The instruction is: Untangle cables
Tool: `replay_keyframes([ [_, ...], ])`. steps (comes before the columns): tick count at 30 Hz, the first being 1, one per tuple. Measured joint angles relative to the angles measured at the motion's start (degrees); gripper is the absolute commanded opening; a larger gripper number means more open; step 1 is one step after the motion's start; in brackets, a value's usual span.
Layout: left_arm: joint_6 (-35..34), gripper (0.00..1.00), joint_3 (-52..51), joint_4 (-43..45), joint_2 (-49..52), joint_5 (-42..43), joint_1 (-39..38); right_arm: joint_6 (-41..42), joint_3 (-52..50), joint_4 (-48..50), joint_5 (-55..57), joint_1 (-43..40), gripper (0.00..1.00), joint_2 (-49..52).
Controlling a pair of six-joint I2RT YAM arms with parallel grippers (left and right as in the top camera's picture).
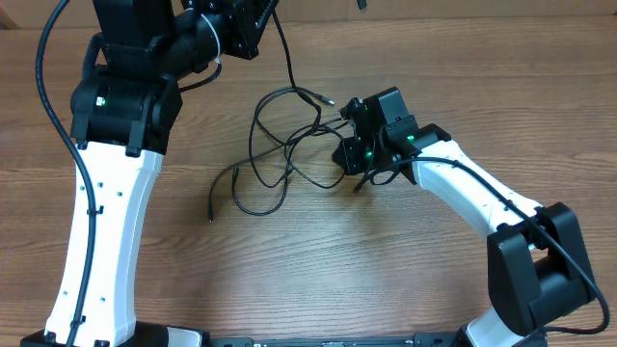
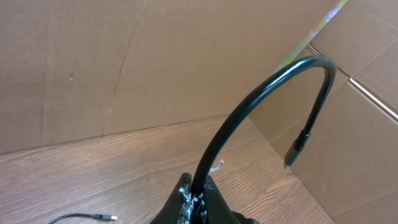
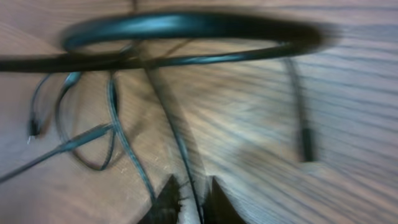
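Thin black cables (image 1: 280, 145) lie in loose tangled loops on the wooden table, with plug tips at the left (image 1: 210, 217) and upper right (image 1: 328, 98). My left gripper (image 1: 270, 14) is raised at the top of the overhead view. In the left wrist view it (image 2: 200, 193) is shut on a cable (image 2: 261, 93) that arches up to a hanging plug (image 2: 293, 152). My right gripper (image 1: 347, 135) is at the tangle's right side. In the blurred right wrist view its fingers (image 3: 189, 202) close on a thin cable (image 3: 177, 143), with more loops (image 3: 93, 124) beyond.
Cardboard walls (image 2: 155, 62) stand behind the table. Another plug tip (image 2: 102, 216) lies on the wood below the left gripper. The white arms (image 1: 106, 231) (image 1: 463, 193) flank the tangle on the left and right.
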Motion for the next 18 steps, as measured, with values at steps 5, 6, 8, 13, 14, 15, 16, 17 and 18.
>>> replay_keyframes([
  [5, 2.08, 0.04, 0.0, -3.26, -0.02, -2.73, 0.0, 2.14, 0.0, -1.66, 10.88, 0.0, 0.04, 0.0],
  [6, 2.45, 0.04, 0.0, -4.92, -0.02, -4.42, 0.0, 3.23, 0.0, -2.73, 14.29, 0.0, 0.04, 0.0],
  [8, 3.06, 0.04, 0.0, -7.89, -0.02, -8.11, 0.17, 5.92, 0.0, -5.99, 21.75, -0.07, 0.04, 0.0],
  [13, 5.55, 0.04, 0.02, -15.04, -0.02, -18.34, 2.21, 12.15, 0.72, -15.72, 39.69, -1.84, 0.04, -0.85],
  [14, 5.95, 0.04, 0.02, -16.22, -0.02, -20.22, 2.97, 12.98, 1.53, -17.53, 42.12, -2.67, 0.04, -1.55],
  [15, 6.29, 0.04, 0.02, -17.18, -0.02, -21.68, 3.76, 13.49, 2.8, -18.97, 44.09, -3.65, 0.04, -2.43],
  [16, 6.47, 0.04, 0.02, -17.99, -0.02, -23.17, 4.66, 13.75, 4.37, -19.76, 45.83, -4.76, 0.04, -3.52],
  [17, 6.58, 0.04, 0.02, -18.67, -0.02, -24.44, 5.77, 14.25, 7.61, -21.03, 47.65, -6.73, 0.04, -5.57],
  [18, 6.67, 0.04, 0.02, -19.23, -0.02, -25.53, 7.21, 14.43, 8.39, -21.22, 47.93, -7.15, 0.04, -6.01],
])
